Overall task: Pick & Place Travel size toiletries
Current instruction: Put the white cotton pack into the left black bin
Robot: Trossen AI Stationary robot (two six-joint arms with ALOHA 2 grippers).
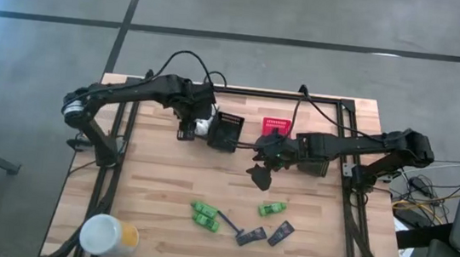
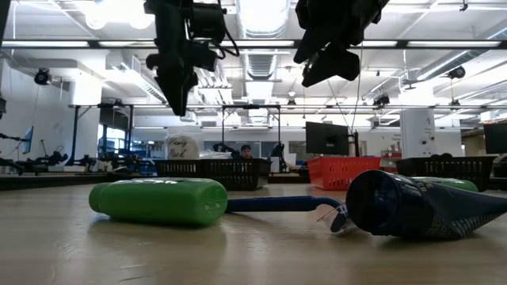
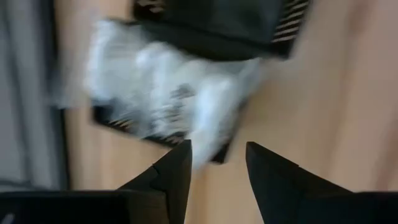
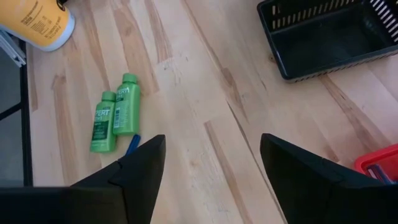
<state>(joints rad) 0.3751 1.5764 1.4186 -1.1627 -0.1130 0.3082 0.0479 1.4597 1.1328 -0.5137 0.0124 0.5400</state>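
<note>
White crinkly packet [image 3: 168, 99] drops at the black basket [image 1: 226, 131], light and floppy, best pinched mid-body; left gripper [image 3: 217, 168] fingers parted, empty; right gripper [image 4: 211, 168] fingers wide, nothing held, above the desk [image 1: 156, 181].

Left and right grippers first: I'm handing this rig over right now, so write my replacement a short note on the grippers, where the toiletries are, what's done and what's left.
Left gripper: open, above the black basket, with a white crinkly packet on the basket's rim below it; whether it lies fully inside is unclear.
Right gripper: open and empty, raised over mid-table near the red basket.
On the table: two green bottles side by side, a third green bottle apart, a blue razor, two dark tubes.
Done: apparently the white packet.
Left: every item listed above.
The white-and-yellow tub sits at the table's near left corner.
</note>
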